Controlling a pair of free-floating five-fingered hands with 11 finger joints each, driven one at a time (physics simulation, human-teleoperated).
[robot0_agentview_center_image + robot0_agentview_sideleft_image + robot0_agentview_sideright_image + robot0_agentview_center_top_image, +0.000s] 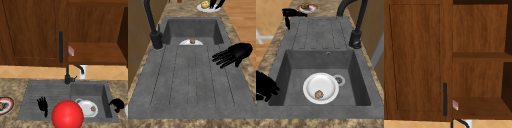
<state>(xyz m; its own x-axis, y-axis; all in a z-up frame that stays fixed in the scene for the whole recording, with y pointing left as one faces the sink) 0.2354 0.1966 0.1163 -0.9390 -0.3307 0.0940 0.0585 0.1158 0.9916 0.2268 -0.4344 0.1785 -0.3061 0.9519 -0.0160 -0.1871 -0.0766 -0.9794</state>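
My left hand point(43, 105) hovers over the ridged drainboard point(32, 92) of the dark sink, fingers straight and holding nothing; the left side view has it point(235, 53) near the drainboard's front edge. My right hand point(116, 104) hangs at the basin's right rim with its fingers curled and nothing in them, and it shows again in the right side view point(264, 86). A white plate point(321, 86) lies in the basin with a small brown morsel point(318, 94) on it. A big red ball point(67, 114) is at the sink's front edge in the front view.
A black faucet point(67, 76) stands behind the sink, a white outlet plate on the wall beside it. A red-rimmed plate of food point(5, 105) sits on the left counter. A white plate with a yellow item point(205, 5) lies on the right counter. Above are a cabinet door handle point(444, 99) and open shelves point(480, 107).
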